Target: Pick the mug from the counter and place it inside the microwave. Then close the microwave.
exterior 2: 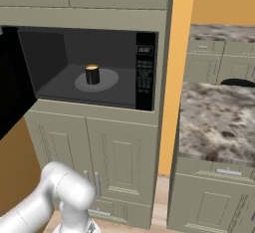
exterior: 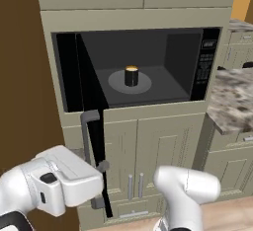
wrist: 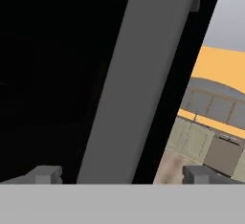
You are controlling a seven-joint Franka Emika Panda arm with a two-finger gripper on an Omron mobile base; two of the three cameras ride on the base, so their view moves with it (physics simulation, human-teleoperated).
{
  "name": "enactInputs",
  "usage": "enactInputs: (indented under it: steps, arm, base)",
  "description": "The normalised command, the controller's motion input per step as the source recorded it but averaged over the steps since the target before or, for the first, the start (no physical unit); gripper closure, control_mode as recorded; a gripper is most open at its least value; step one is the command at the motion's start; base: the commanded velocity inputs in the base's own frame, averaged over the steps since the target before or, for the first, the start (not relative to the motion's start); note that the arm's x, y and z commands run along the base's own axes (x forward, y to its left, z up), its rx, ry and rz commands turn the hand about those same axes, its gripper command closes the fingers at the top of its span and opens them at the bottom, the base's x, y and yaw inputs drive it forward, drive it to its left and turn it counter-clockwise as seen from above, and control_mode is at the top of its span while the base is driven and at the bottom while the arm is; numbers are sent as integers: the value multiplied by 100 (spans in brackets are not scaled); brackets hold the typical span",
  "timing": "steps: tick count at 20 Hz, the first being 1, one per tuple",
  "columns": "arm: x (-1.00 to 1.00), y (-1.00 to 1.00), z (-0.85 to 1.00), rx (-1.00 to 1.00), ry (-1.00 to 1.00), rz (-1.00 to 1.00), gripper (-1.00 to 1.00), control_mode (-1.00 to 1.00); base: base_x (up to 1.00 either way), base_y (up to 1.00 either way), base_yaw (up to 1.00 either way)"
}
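Close before the hand camera runs the grey bar handle (wrist: 139,79) of the microwave (exterior: 148,22) door, passing between the spread fingertips (wrist: 45,174) of the tool (wrist: 122,174), which stands wide open and grips nothing. Inside the microwave the mug (exterior: 131,76) stands upright on the round turntable (exterior: 116,84), the door (exterior: 89,101) swung open; the stone desk (exterior 2: 219,122) lies to the right
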Motion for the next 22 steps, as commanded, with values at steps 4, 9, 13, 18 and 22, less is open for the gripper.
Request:
enactInputs:
  steps: [4,9,13,18,22]
  arm:
    - [0,-50,0,0,0,0,-100,-100]
    - [17,-56,0,0,3,5,-100,-100]
    - [30,-55,0,0,7,8,-100,-100]
    - [39,-60,0,0,8,14,-100,-100]
    - [43,-60,0,0,9,15,-100,-100]
  base:
    - [0,0,0]
    - [0,0,0]
    - [0,0,0]
    - [0,0,0]
    - [0,0,0]
